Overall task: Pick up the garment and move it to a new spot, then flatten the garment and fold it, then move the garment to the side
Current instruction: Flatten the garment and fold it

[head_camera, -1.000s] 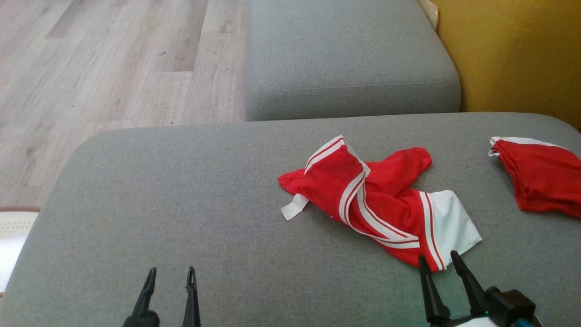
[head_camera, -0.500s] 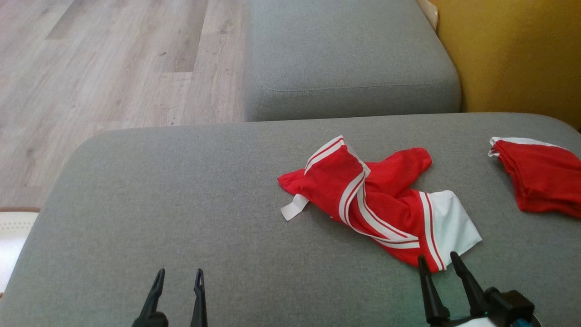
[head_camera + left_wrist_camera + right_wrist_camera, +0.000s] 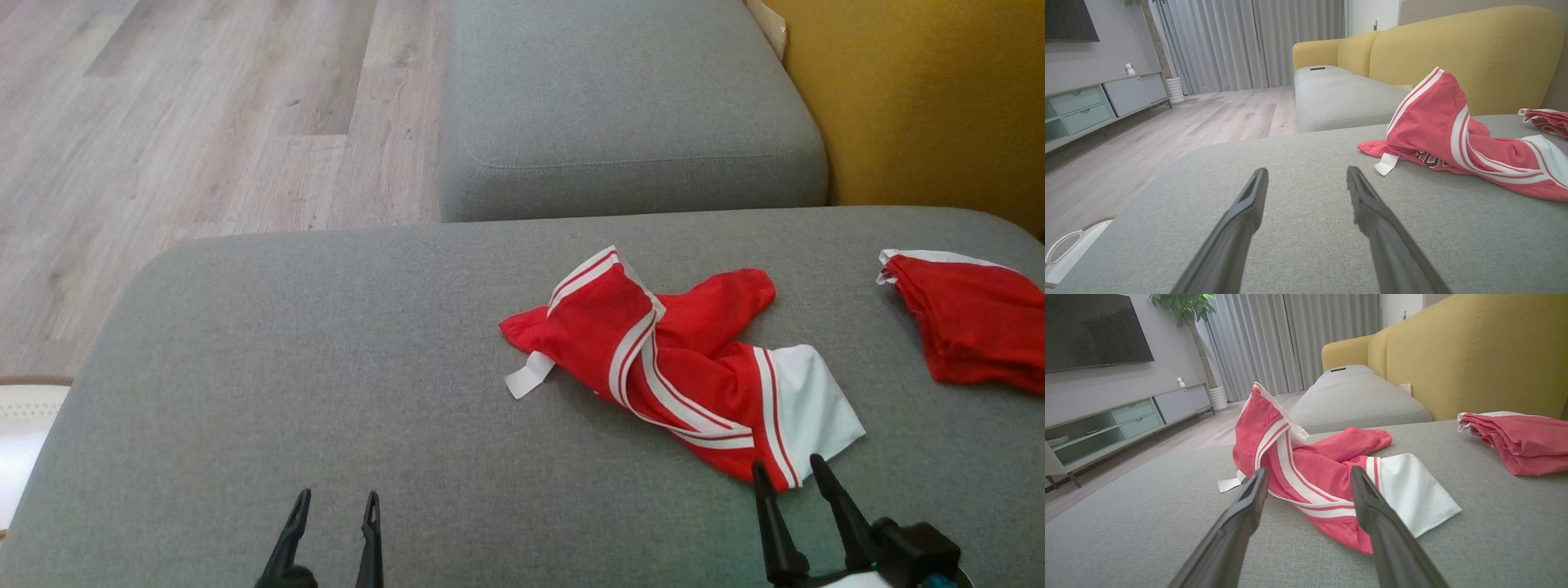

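Moved: L gripper has slid rightward along the head view's bottom edge, toward the garment; R gripper same spot.
L jaws: spread wide, empty, over bare grey seat cushion.
R jaws: spread wide, empty, tips just at garment's near hem.
Garment: crumpled, red w/ white stripes, on cushion, right of centre.
Other: red cloth at far right, apart.

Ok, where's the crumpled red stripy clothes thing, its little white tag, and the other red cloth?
crumpled red garment [image 3: 596, 327]: head view, on its red upper fold.
white tag [image 3: 529, 374]: head view, middle of the strip.
other red garment [image 3: 971, 327]: head view, its red middle.
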### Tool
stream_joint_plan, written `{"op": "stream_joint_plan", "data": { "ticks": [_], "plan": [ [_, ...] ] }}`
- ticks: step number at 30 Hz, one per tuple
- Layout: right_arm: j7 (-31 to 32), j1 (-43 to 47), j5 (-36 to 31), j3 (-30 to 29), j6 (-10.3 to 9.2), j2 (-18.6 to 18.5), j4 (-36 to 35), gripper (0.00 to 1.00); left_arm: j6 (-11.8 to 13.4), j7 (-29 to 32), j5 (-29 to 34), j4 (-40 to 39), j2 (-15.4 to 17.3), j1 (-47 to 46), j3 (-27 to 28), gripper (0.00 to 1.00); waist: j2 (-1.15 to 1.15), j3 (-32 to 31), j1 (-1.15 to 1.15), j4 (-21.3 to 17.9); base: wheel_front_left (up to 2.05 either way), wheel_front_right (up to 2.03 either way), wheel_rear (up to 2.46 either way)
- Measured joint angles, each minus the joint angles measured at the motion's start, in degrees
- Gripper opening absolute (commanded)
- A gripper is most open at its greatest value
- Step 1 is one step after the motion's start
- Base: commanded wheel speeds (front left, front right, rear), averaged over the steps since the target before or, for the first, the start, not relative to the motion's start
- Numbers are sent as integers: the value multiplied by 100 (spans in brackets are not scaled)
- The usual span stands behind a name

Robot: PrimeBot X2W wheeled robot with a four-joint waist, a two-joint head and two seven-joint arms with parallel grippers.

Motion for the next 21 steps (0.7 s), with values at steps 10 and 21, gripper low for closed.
{"op": "stream_joint_plan", "data": {
  "ticks": [10,21],
  "plan": [
    [0,1,-20,1,0,1,-9,100,51,0,0,12,35,-2,-76,100,0,29,0,-31,0,0,0],
    [0,-1,-76,-18,0,2,-88,100,115,0,18,12,82,-23,-250,100,0,183,0,-142,0,0,0]
  ]
}}
